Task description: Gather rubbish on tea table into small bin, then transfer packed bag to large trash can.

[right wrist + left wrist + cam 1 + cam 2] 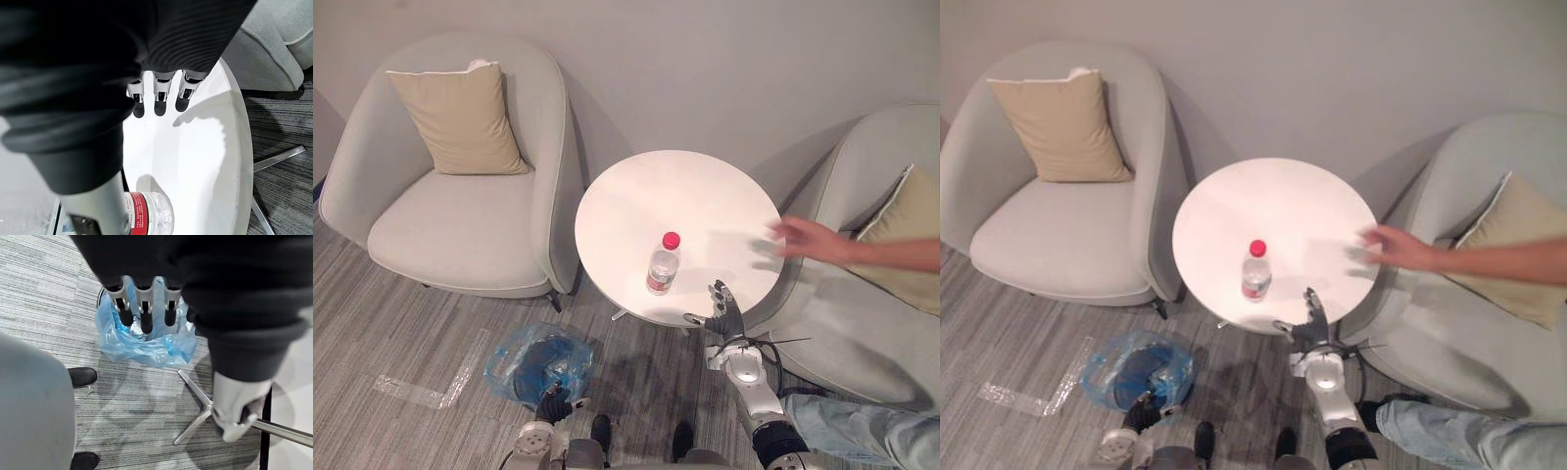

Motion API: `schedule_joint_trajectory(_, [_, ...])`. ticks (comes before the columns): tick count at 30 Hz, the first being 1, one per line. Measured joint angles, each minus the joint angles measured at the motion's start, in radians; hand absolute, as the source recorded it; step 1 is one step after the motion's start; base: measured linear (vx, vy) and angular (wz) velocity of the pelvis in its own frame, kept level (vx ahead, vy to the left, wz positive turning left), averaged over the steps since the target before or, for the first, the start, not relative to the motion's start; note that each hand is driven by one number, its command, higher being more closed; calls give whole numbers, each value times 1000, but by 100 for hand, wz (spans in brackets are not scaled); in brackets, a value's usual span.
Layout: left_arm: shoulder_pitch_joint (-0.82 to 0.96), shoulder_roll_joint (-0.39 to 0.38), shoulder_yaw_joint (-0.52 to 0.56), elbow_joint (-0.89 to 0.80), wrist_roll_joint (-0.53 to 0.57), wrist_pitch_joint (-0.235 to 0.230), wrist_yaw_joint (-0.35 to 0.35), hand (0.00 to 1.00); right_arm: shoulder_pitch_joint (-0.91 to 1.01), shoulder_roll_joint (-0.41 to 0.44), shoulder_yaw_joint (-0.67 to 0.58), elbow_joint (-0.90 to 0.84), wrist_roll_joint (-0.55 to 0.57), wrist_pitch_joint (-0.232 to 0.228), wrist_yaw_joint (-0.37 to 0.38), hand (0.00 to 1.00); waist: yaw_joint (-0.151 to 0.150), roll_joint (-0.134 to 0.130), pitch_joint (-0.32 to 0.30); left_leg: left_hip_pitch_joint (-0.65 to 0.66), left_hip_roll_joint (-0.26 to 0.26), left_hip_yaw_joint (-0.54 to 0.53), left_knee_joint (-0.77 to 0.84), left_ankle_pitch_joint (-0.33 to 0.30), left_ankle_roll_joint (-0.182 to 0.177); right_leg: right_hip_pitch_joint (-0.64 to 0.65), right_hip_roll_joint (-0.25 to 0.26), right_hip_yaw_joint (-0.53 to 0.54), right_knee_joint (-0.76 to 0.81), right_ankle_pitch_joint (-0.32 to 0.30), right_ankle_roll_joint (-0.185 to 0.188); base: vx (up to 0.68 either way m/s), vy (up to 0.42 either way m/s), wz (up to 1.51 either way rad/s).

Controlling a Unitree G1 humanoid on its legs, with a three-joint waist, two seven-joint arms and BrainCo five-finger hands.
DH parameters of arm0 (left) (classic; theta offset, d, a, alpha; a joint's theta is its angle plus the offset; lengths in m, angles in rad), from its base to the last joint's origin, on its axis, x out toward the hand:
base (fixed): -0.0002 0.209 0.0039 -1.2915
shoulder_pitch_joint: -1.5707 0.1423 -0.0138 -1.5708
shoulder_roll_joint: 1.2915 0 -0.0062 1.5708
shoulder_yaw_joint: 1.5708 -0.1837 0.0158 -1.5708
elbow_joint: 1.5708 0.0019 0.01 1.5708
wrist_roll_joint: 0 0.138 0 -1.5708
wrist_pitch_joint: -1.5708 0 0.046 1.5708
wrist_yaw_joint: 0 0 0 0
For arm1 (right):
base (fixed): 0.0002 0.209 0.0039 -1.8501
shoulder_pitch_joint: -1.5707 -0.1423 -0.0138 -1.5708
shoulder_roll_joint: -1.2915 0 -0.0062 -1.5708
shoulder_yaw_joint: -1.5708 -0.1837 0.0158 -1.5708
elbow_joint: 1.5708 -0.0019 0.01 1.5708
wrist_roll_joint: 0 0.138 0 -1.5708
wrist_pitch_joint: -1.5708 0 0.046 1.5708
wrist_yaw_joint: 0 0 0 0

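Observation:
A clear plastic bottle [662, 266] with a red cap stands upright near the front of the round white tea table [675, 196]. My right hand [722, 311] is open at the table's front edge, just right of the bottle and apart from it; its fingers [156, 98] are straight over the tabletop, with the bottle [146, 213] beside the thumb. On the floor to the front left of the table sits the small bin [540, 362], lined with a blue bag. Beside it, low down, my left hand [553, 401] is open, its fingers [144, 298] pointing at the bin [146, 340].
A person's hand [803, 238] reaches over the table's right side from the right armchair [862, 323]. A second grey armchair [460, 215] with a tan cushion stands at the left. The table's metal legs [195, 416] spread over the grey carpet. Tape [431, 387] marks the floor.

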Motion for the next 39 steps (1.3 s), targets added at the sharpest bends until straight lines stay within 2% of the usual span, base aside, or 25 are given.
schedule_joint_trajectory(14, [0,0,0,0,1,-2,0,0,25,0,19,-61,-13,-1,4,0,1,1,1,10,0,1,-4,0,0,6,0,1,0,-1,1,0,0,0])
schedule_joint_trajectory(23, [0,-3,1,-3,-1,-15,-1,0,-12,-3,52,-62,-9,-1,11,0,19,7,4,-3,-2,-31,-4,4,3,6,0,-29,0,-2,2,-2,-4,9])
schedule_joint_trajectory(28, [0,-7,12,-8,-5,-17,-1,0,-65,-2,71,-21,29,-2,10,0,28,10,10,-10,-2,-47,-4,6,3,5,-1,-42,0,-4,-1,-18,-18,11])
schedule_joint_trajectory(39, [-15,-19,42,-60,-60,-23,1,0,-225,1,34,4,32,0,-71,0,64,23,95,-67,-4,-77,2,17,1,-29,-1,-67,2,-3,-3,-16,-12,9])
